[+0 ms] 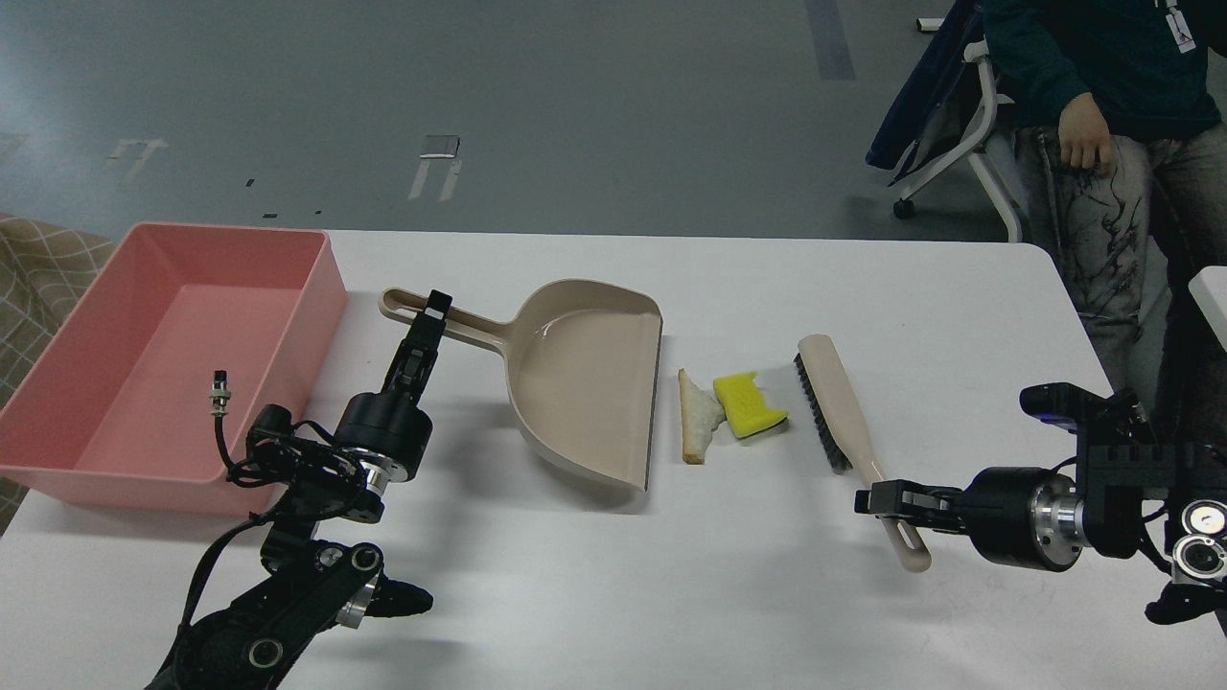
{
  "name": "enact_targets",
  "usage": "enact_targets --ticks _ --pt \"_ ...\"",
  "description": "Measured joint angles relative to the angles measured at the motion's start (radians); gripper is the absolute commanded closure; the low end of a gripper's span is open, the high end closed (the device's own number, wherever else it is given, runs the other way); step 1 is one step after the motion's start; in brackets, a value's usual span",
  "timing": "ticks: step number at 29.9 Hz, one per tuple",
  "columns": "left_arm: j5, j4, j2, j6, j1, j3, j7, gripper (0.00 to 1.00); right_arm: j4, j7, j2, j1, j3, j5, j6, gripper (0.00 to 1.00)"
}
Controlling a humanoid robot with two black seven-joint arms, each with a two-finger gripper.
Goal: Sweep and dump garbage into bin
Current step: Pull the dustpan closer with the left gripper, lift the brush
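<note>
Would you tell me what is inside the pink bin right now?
The pink bin shows only its bare floor; the bread slice and sponge lie on the table. My left arm hides the bin's near right corner.

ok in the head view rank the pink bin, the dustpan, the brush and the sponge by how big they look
1. pink bin
2. dustpan
3. brush
4. sponge
My left gripper holds the dustpan up off the table, but the order looks reliable.
</note>
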Motion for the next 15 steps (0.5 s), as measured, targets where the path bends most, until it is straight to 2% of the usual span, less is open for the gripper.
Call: enact_targets --ticks 15 --pt "-0.001 0.024 0.007 -0.004 0.011 0.016 0.008 1.0 0.001 0.0 0.001 -0.001 0.0 0.001 0.004 1.0"
